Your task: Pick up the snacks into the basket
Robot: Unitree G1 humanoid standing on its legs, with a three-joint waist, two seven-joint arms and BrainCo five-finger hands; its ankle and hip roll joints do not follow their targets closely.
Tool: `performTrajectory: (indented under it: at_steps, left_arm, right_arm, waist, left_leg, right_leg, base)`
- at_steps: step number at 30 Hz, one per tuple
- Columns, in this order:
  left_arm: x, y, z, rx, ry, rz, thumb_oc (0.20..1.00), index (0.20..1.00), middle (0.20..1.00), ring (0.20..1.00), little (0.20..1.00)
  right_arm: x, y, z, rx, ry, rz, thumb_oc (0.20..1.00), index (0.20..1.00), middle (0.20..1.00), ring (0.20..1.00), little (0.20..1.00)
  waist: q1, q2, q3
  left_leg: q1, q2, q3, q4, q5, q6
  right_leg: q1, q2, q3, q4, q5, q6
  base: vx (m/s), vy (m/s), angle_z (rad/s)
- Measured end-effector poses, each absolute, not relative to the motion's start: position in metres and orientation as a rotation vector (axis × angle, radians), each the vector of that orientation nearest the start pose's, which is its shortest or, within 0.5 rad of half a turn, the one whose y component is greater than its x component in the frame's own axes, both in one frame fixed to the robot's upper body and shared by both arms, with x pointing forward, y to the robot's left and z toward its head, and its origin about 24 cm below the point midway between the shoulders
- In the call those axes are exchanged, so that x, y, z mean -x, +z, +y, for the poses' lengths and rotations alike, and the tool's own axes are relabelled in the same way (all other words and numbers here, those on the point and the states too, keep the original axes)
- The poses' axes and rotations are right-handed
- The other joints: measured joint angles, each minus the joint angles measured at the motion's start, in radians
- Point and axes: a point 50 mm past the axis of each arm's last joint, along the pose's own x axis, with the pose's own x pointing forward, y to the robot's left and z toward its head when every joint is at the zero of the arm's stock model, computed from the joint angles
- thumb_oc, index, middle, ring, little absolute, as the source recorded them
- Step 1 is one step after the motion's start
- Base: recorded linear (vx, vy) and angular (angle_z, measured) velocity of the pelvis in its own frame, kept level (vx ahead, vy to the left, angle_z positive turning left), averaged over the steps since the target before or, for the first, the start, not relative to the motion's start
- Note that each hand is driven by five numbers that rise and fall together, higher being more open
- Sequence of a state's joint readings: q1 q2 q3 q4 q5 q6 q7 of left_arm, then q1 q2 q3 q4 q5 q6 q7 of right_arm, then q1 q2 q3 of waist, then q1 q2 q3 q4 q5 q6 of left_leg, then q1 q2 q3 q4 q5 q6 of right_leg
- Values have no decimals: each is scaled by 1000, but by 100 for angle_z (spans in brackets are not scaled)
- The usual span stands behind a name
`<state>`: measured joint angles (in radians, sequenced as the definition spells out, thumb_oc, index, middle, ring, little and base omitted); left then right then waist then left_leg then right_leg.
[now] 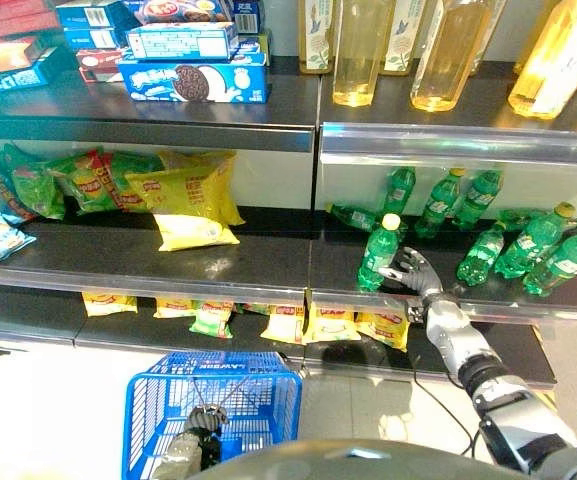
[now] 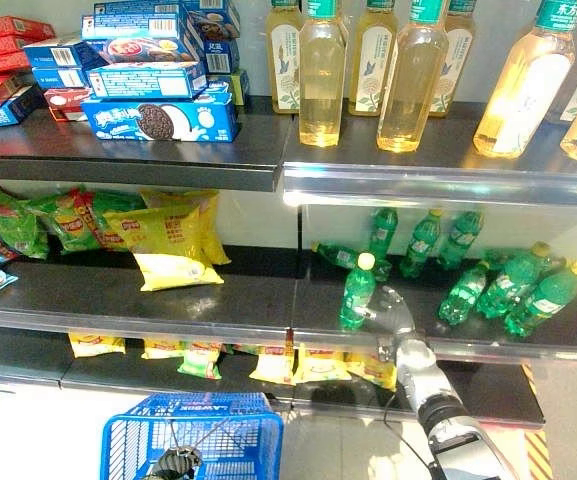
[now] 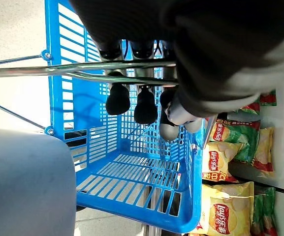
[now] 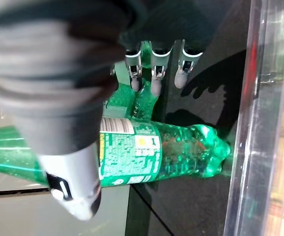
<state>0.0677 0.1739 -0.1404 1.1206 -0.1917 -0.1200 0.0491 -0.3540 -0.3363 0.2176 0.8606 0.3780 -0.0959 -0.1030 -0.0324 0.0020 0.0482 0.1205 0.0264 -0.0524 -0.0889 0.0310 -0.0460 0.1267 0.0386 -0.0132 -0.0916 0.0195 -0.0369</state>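
The right hand point(image 1: 415, 272) is up on the middle shelf point(image 1: 268, 262) with its fingers and thumb open beside an upright green bottle point(image 1: 377, 254) near the shelf's front lip — open room to the bottle's left, more green bottles point(image 1: 488, 245) close on its right. The left hand point(image 3: 146, 93) is down low, fingers hooked round the wire handle point(image 3: 78, 71) of the blue basket point(image 1: 213, 405) — the snack bags point(image 1: 178, 195) are on the shelf's left half.

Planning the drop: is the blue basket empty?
Empty: the left wrist view shows the basket with a bare mesh floor, the left hand curled round its handle.
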Motion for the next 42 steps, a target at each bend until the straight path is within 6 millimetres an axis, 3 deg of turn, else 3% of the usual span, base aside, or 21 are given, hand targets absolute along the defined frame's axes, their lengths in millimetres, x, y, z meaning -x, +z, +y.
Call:
performTrajectory:
  at_steps: [6,39,40,41,42]
  left_arm:
    - [-94,-160,207,-86,135,1067,200,200,200,200,200]
    - [-92,-160,209,-41,166,1071,200,200,200,200,200]
    - [-92,-160,209,-41,166,1069,200,200,200,200,200]
    - [-93,-160,209,-39,167,1068,200,200,200,200,200]
    - [-93,-160,209,-38,168,1067,200,200,200,200,200]
  right_arm:
    - [-284,-43,-220,105,-118,465,1000,1000,1000,1000,1000]
    - [-317,-22,-212,154,-69,441,1000,1000,1000,1000,1000]
    - [-315,-24,-213,156,-75,452,824,824,824,824,824]
    - [-315,-26,-214,157,-78,459,423,423,423,423,423]
    - [-314,-27,-215,159,-81,466,200,200,200,200,200]
  waist:
    - [0,0,0]
    - [31,-7,0]
    - [36,-8,0]
    - [40,-8,0]
    - [44,-8,0]
  left_leg:
    - [-1,0,-1,0,0,0]
    - [-12,-2,-16,0,2,0]
    - [-12,-2,-17,0,2,0]
    - [-12,-2,-17,0,2,0]
    - [-12,-2,-17,0,2,0]
  right_leg:
    - [0,0,-1,0,0,0]
    - [-5,-2,-22,0,0,0]
    - [-5,-2,-23,0,0,0]
    - [-5,-2,-23,0,0,1]
    - [-5,-2,-23,0,-1,1]
  base:
    - [0,0,0]
    - [0,0,0]
    - [0,0,0]
    - [0,0,0]
    - [0,0,0]
